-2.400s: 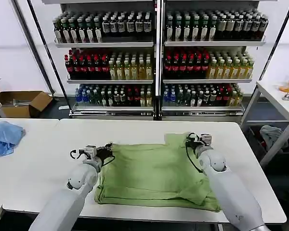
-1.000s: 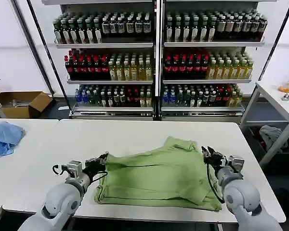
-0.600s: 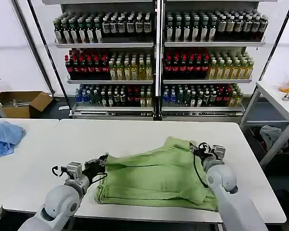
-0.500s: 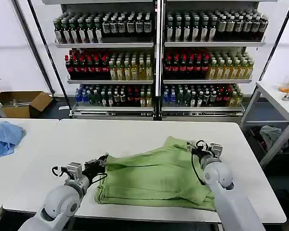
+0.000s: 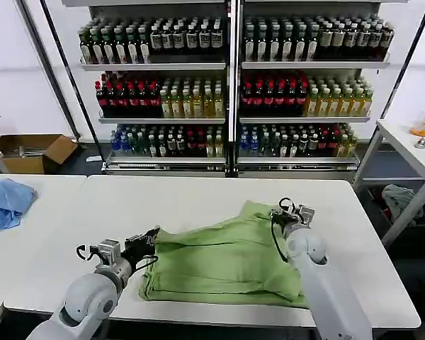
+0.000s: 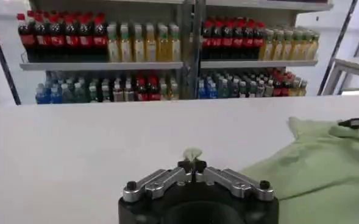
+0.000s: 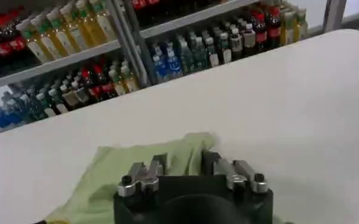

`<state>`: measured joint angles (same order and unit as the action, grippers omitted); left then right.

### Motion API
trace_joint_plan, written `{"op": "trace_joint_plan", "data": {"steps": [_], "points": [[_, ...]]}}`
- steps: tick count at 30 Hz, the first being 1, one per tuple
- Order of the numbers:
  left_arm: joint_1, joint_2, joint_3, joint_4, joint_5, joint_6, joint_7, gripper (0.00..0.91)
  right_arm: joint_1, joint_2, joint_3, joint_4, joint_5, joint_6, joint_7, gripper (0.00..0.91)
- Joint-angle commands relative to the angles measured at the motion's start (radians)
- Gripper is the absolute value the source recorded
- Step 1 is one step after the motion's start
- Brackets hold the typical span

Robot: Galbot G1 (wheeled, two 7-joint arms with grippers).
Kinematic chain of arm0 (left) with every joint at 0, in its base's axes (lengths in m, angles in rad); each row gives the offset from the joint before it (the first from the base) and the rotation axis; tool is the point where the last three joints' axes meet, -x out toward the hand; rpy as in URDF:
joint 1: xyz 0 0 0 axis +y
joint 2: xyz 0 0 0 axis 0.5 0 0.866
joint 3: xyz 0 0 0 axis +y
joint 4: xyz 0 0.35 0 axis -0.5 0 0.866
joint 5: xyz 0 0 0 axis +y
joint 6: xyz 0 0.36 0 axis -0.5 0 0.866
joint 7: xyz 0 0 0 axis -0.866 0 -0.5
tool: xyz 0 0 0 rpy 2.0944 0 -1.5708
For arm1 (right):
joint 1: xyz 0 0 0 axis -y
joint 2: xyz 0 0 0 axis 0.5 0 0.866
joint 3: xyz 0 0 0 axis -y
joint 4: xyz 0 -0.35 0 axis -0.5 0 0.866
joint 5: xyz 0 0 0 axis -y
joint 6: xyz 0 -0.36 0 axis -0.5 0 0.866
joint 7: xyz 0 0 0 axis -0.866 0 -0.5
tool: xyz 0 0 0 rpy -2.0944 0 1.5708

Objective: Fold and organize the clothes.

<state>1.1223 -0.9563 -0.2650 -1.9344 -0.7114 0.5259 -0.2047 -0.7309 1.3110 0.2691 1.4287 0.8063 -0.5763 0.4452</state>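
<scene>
Rounded grey-white arms, black claws, looping black cables

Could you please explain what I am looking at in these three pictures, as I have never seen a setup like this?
This is a robot with two arms, each ending in a gripper. One picture looks down from its head; the other two come from cameras on its wrists.

On the white table lies a light green shirt, partly folded. The left gripper sits at the shirt's left edge, shut on a pinch of green fabric, which the left wrist picture shows between its fingertips. The right gripper is at the shirt's far right corner, fingers apart, over the cloth.

A light blue cloth lies on a neighbouring table, and shelves of bottled drinks stand behind.
</scene>
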Motion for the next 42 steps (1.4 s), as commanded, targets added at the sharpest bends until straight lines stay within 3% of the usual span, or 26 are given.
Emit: {"op": "trace_joint_plan", "data": {"steps": [1,9,16,28,42], "points": [[0.000,0.002,0.003,0.004,-0.001,-0.002,0.003,0.030,0.023,0.017,-0.010,-0.041,0.000,-0.001,0.002,0.000],[-0.003,0.009,0.004,0.003,-0.007,-0.004,0.007,0.030,-0.001,-0.020,-0.036,0.029,-0.146,0.013,-0.060,0.000],[-0.005,0.014,0.004,0.003,-0.012,-0.006,0.010,0.030,-0.070,-0.082,-0.029,0.180,-0.249,0.018,-0.102,0.000],[0.006,0.027,-0.006,-0.012,-0.015,-0.007,0.012,0.030,-0.327,-0.167,0.072,0.444,-0.265,0.020,-0.131,0.000],[0.076,0.024,-0.020,-0.066,0.001,-0.004,0.013,0.030,-0.664,-0.165,0.243,0.703,-0.271,0.024,-0.162,0.000]]}}
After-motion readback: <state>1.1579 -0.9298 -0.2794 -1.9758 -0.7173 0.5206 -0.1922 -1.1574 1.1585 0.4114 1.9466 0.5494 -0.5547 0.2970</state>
